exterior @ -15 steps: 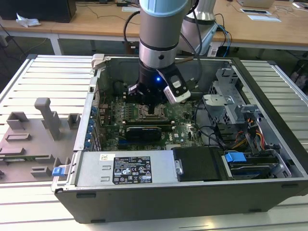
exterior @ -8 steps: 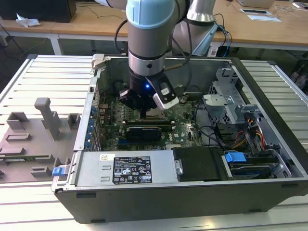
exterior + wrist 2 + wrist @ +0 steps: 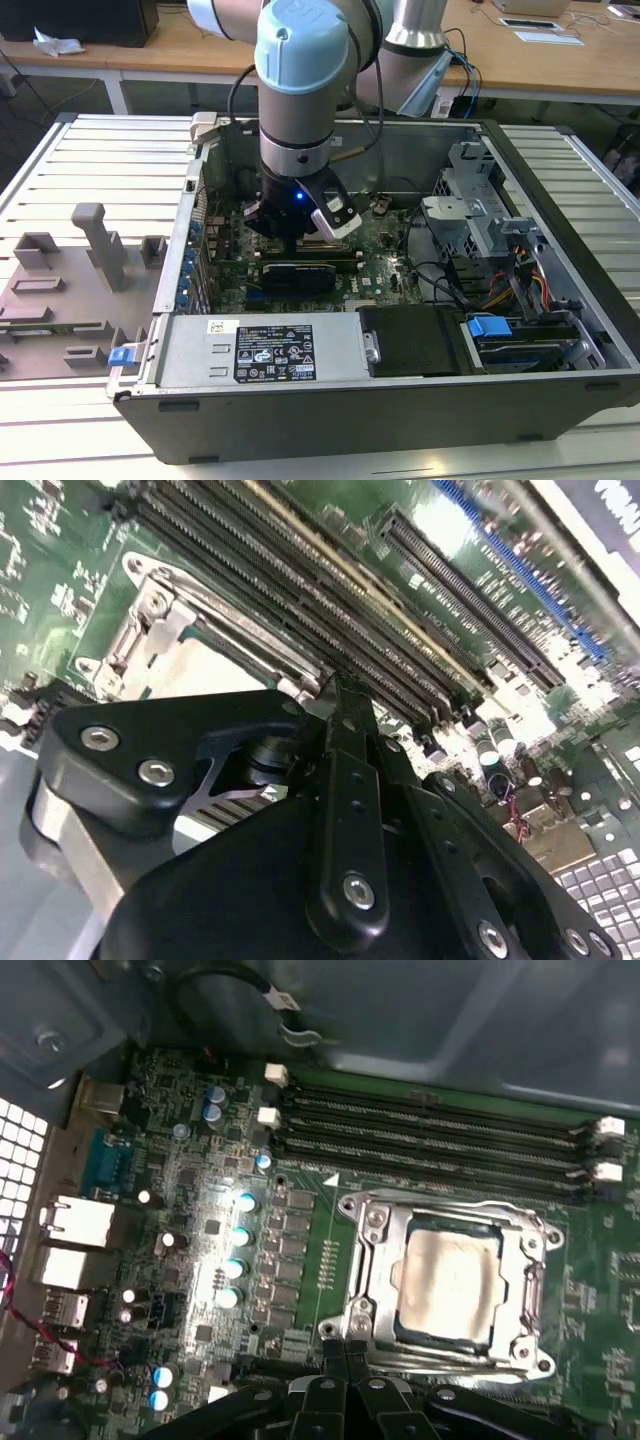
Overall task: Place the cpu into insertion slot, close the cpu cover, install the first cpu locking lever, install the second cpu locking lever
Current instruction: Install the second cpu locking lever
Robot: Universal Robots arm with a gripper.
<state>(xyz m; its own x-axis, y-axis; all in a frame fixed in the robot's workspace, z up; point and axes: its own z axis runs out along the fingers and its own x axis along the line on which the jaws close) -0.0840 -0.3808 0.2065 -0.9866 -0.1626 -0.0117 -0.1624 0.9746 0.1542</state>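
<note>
Pincer (image 3: 345, 1352) tips together beside cpu cover (image 3: 372, 1222), cpu (image 3: 450, 1275) beneath.

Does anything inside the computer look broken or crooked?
Nothing stands out. In the first wrist view the cpu lies flat and square in its socket, with the cpu cover framing it evenly, and the gripper sits at the cover's edge.

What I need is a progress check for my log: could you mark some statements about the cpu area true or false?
1. The cpu is seated, framed by the cover. True.
2. The cover stands raised. False: it lies flat around the cpu.
3. The tool is by the cover's edge. True.
4. The case is closed. False: the case is open, arm reaching in.
</note>
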